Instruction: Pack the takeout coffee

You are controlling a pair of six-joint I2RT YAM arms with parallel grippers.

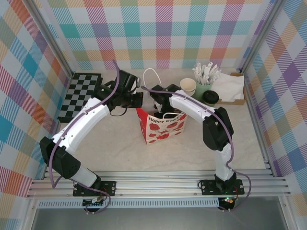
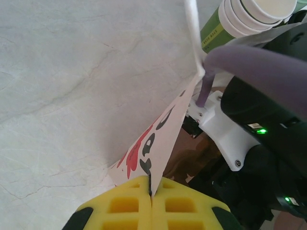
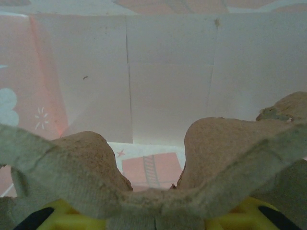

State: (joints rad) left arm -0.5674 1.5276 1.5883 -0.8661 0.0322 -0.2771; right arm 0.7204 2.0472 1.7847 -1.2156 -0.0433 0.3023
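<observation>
Two tools meet at a white paper gift bag (image 1: 163, 127) with red print, standing mid-worktop (image 1: 120, 143). The left tool (image 2: 151, 184) is pressed together on the bag's upper edge, with the paper pinched between its yellow pads. The bag's white handle (image 2: 193, 33) runs out of the top of that wrist view.

The right tool (image 1: 157, 102) reaches down into the bag's mouth, its tips hidden from above. Its wrist view looks inside the bag, where a moulded pulp cup carrier (image 3: 225, 143) lies across the yellow pads (image 3: 50, 213) and covers all but their outer corners. The tool is still part open at the carrier, though the contact itself is hidden.

The takeout coffee (image 1: 210, 97) stands outside the bag at the right of the overhead frame, just beside a pale-green cup of sticks (image 1: 203, 88). Its black lid hides the cup body. A stack of lidless cups (image 1: 188, 86) stands just left of them.
</observation>
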